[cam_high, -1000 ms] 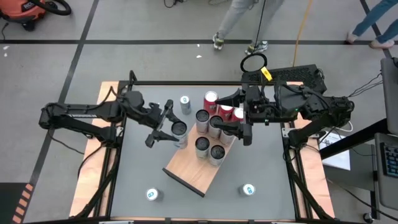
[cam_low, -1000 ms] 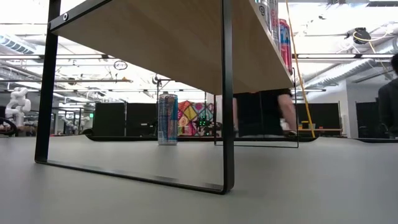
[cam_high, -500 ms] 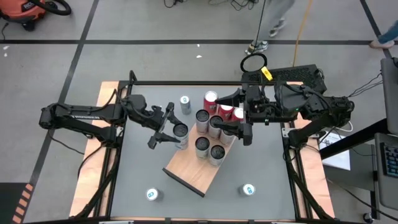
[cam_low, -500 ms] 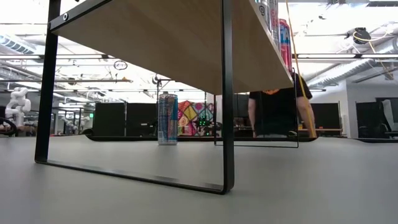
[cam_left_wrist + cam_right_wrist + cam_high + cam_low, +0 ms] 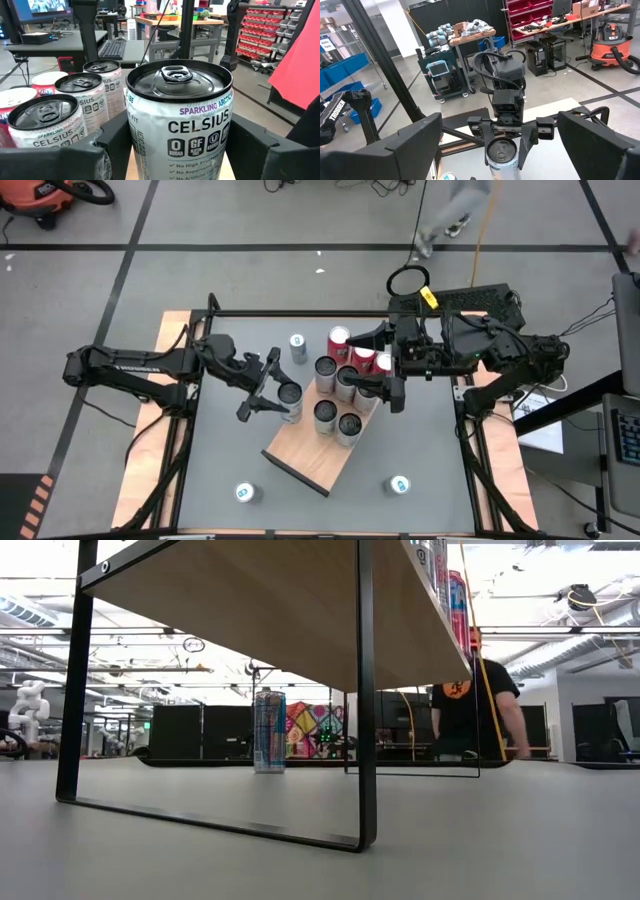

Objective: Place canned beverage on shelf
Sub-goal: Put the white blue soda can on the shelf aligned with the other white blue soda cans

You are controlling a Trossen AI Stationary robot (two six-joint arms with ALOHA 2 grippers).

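Since a second ago my left arm has carried its can slightly toward the shelf's near-left edge, and the person in the room behind has walked to the right in the low view; the right arm has not shifted.

My left gripper [image 5: 278, 392] is clamped on a white Celsius can [image 5: 289, 391], one finger on each side of it, as the left wrist view shows plainly [image 5: 180, 120]. The can stands upright in the grip, lifted at the level of the wooden shelf [image 5: 318, 455] and just at its left edge. Beyond the held can, past the fingertips, three more Celsius cans [image 5: 75, 107] stand together on the shelf, with a red-and-white can at their far side.

My right gripper [image 5: 384, 363] hangs over the far right end of the shelf with its jaws spread wide, holding nothing, directly above the red cans [image 5: 340, 339] there. It faces the left gripper across the cluster of cans.

Off the shelf, one can [image 5: 297, 343] stands on the grey table behind the left gripper, and two more stand near the front edge [image 5: 246, 493] [image 5: 399, 484].
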